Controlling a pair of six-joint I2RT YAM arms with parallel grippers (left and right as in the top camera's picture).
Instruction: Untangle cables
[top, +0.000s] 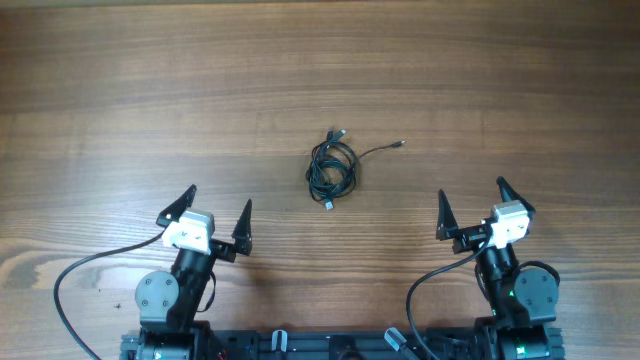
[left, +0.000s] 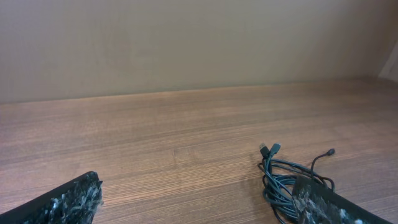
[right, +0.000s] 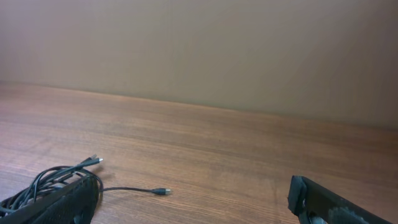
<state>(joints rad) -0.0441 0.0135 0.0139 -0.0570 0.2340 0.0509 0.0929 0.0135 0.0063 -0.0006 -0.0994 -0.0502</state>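
Black two-finger left gripper (top: 218, 197), right gripper (top: 471, 188), lower frame: jaws spread wide, empty; thin black coiled cables (top: 331, 167), centre: best pinch stray plug end (top: 400, 144), anchor coil.

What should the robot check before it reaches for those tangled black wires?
1. Left claw open: ok.
2. Right claw open: ok.
3. Both claws empty: ok.
4. Cables in plain view on the table between the arms: ok.
5. A loose plug end sticks out of the bundle toward the right arm's side, easy to grab: ok.
6. Which strand crosses over which inside the bundle: cannot tell.
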